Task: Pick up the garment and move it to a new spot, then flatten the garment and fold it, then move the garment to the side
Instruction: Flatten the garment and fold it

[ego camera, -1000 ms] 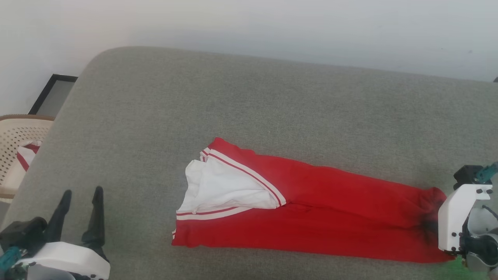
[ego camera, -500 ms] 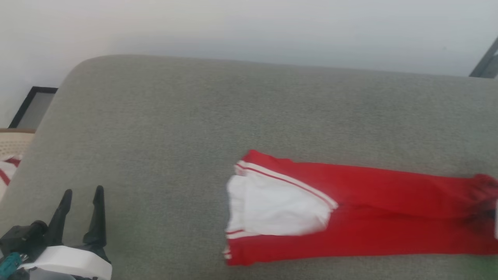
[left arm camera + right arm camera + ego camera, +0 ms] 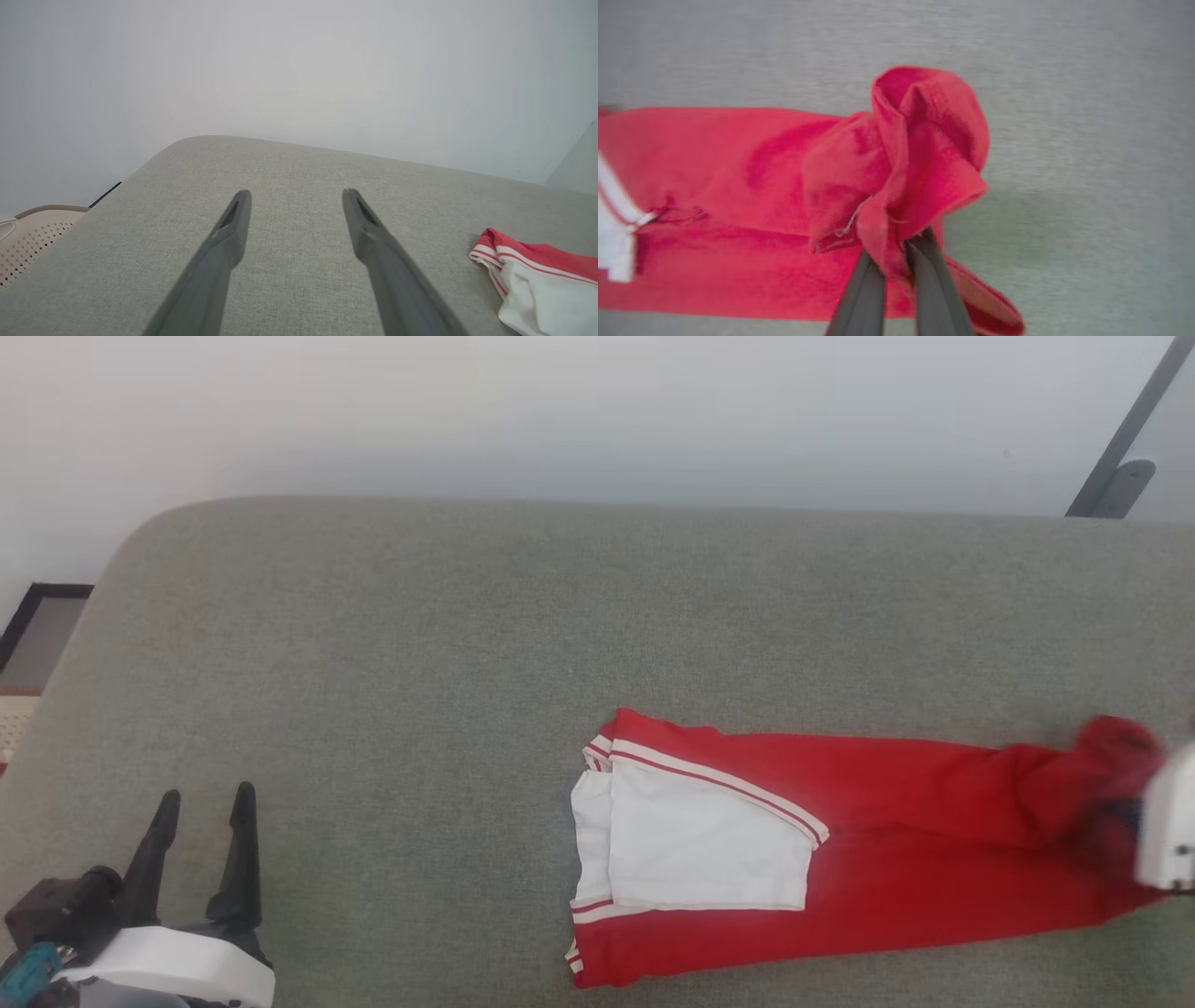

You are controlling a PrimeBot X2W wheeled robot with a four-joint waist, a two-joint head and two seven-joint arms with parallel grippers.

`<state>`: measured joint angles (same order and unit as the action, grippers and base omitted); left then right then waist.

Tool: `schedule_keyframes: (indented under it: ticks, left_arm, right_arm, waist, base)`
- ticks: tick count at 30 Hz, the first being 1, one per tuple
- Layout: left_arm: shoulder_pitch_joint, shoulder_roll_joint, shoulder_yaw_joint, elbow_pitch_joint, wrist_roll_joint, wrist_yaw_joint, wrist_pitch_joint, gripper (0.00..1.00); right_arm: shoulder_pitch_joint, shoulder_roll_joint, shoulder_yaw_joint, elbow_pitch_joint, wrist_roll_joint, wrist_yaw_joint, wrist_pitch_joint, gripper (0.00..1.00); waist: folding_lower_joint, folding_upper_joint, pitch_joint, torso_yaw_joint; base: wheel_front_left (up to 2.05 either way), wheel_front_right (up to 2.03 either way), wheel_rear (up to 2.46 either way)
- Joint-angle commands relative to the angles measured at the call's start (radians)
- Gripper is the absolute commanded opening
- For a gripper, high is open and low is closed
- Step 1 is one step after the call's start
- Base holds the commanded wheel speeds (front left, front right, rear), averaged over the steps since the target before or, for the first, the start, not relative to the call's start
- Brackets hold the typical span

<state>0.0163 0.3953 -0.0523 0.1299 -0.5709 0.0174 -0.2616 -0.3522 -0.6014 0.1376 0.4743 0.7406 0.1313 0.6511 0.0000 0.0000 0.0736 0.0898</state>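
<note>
well, my right claw [image 3: 906,242] is pinched shut on the shirt [image 3: 887,859] by its red end. it lies long on the pad [image 3: 420,663], well right of my left claw [image 3: 206,791], which gapes empty. looks part folded; i'd say the sideways move is left.

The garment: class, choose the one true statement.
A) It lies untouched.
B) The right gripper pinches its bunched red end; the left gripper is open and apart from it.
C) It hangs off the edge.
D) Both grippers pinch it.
B: in the right wrist view the right gripper is closed on a bunched red fold of the garment, while the left gripper stands open over the bare grey surface, apart from the cloth.
</note>
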Motion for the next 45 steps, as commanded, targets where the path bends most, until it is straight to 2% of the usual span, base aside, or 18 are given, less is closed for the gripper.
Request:
schedule_keyframes:
  ticks: [1, 6, 13, 20, 21, 30, 33, 34, 35, 38, 45]
  left_arm:
    - [0.0, -0.006, 0.007, 0.002, 0.0, -0.005, -0.004, 1.0]
    - [0.013, -0.012, 0.007, 0.009, 0.008, -0.014, -0.004, 1.0]
    - [-0.007, -0.015, -0.013, 0.019, 0.015, -0.023, -0.001, 1.0]
    - [-0.044, -0.022, -0.042, 0.03, 0.018, -0.033, 0.009, 1.0]
    - [-0.044, -0.022, -0.042, 0.03, 0.018, -0.033, 0.009, 1.0]
    - [-0.081, -0.037, -0.062, 0.047, 0.014, -0.041, 0.009, 1.0]
    - [-0.085, -0.038, -0.06, 0.053, 0.009, -0.043, 0.007, 1.0]
    - [-0.084, -0.039, -0.058, 0.054, 0.007, -0.045, 0.006, 1.0]
    - [-0.083, -0.041, -0.057, 0.056, 0.006, -0.046, 0.006, 1.0]
    - [-0.079, -0.041, -0.05, 0.06, 0.001, -0.044, 0.004, 1.0]
    - [-0.066, -0.031, -0.036, 0.063, 0.001, -0.044, 0.001, 1.0]
  right_arm:
    - [0.017, -0.002, 0.011, -0.026, 0.015, -0.001, 0.007, 0.0]
    - [0.054, 0.027, 0.086, -0.194, 0.063, -0.001, 0.021, 0.0]
    - [0.026, 0.118, 0.206, -0.274, 0.054, -0.001, 0.032, 0.0]
    - [-0.041, 0.23, 0.329, -0.208, 0.014, -0.001, -0.001, 0.0]
    - [-0.041, 0.23, 0.329, -0.208, 0.014, -0.001, -0.001, 0.0]
    - [-0.132, 0.339, 0.438, -0.025, -0.021, -0.001, -0.085, 0.0]
    - [-0.16, 0.353, 0.47, 0.018, -0.02, -0.001, -0.113, 0.45]
    - [-0.168, 0.355, 0.479, 0.032, -0.017, -0.001, -0.121, 0.7]
    - [-0.175, 0.357, 0.489, 0.04, -0.012, -0.001, -0.127, 1.0]
    - [-0.191, 0.363, 0.516, 0.05, 0.014, -0.001, -0.147, 1.0]
    - [-0.208, 0.322, 0.549, 0.003, 0.078, -0.001, -0.206, 1.0]
  waist:
    - [0.0, 0.0, -0.007, -0.001]
    - [0.0, 0.0, -0.023, 0.009]
    - [0.0, 0.0, -0.041, 0.053]
    - [0.0, 0.0, -0.046, 0.108]
    - [0.0, 0.0, -0.046, 0.108]
    - [0.0, 0.0, -0.034, 0.153]
    - [0.0, 0.0, -0.031, 0.155]
    - [0.0, 0.0, -0.03, 0.154]
    - [0.0, 0.0, -0.03, 0.153]
    - [0.0, 0.0, -0.03, 0.143]
    - [0.0, 0.0, -0.036, 0.098]
  base:
    - [0.0, 0.0, 0.0]
    - [0.0, 0.0, 0.0]
    - [0.0, 0.0, 0.0]
    - [0.0, 0.0, 0.0]
    - [0.0, 0.0, 0.0]
    - [0.0, 0.0, 0.0]
    - [0.0, 0.0, 0.0]
    - [0.0, 0.0, 0.0]
    - [0.0, 0.0, 0.0]
    - [0.0, 0.0, 0.0]
    - [0.0, 0.0, 0.0]
